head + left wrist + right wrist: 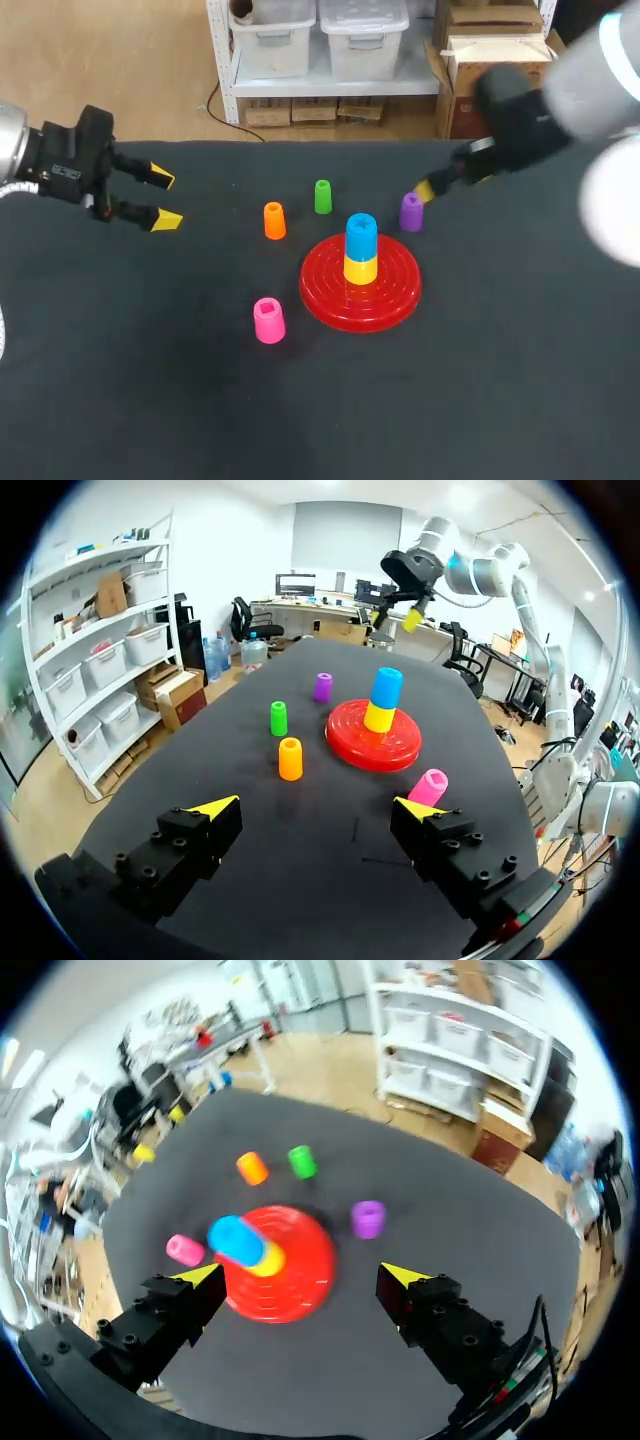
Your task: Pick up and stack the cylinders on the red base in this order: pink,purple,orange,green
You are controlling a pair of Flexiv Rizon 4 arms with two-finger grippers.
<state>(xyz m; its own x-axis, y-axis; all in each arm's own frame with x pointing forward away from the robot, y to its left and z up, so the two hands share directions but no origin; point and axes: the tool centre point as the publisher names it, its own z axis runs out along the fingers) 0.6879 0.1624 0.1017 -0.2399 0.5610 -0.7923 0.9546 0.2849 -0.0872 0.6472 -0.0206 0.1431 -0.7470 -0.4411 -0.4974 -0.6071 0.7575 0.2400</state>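
Observation:
The red base (385, 296) (345, 742) (300, 1275) sits mid-table with a yellow cylinder (361, 268) and a blue cylinder (361, 232) stacked on it. The pink cylinder (268, 320) (428, 786) (184, 1250) stands at its front left. Behind it are the orange (274, 220) (290, 758) (251, 1168), green (322, 196) (278, 718) (301, 1161) and purple (411, 212) (322, 687) (367, 1218) cylinders. My left gripper (162, 198) (312, 815) hangs open at the far left, holding nothing. My right gripper (440, 185) (300, 1278) is open above the table, just right of the purple cylinder.
The table is a black cloth surface (480, 400) with free room across its front and right. Nothing else stands on it.

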